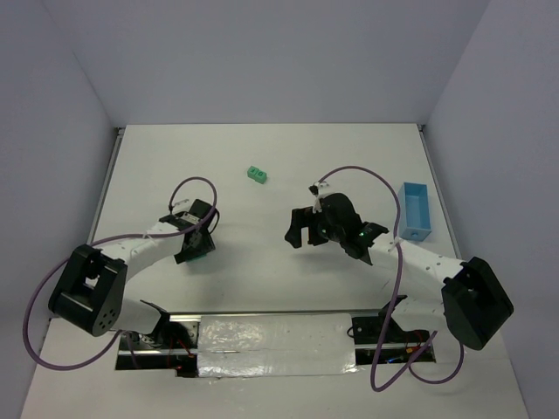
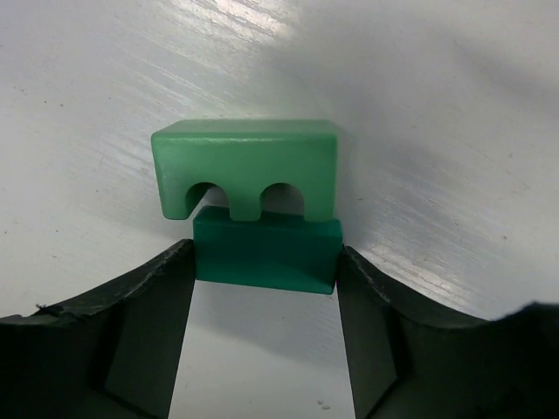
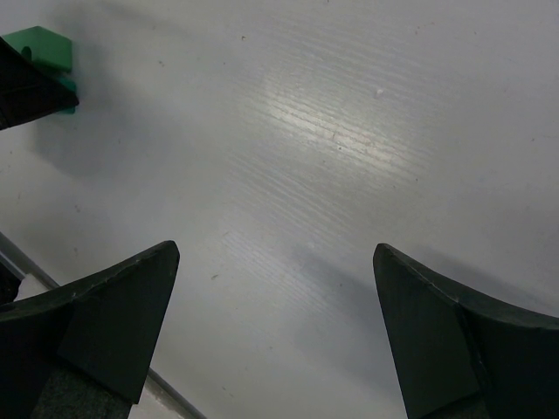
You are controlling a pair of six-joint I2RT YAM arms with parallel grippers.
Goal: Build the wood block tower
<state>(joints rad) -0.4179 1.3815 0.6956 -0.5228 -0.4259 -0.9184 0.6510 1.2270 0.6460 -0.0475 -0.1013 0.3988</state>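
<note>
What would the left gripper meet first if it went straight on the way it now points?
Likely the dark green block between its fingers, with the arched green block seemingly just beyond.

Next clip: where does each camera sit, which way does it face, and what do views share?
Top external: above and behind, looking down at the table; both arms, left gripper, right gripper.
Left wrist: looks past its fingers at a dark green block and an arched green block.
Right wrist: looks down at the table past its open fingers.
Shared: top and each wrist view show that arm's gripper.
</note>
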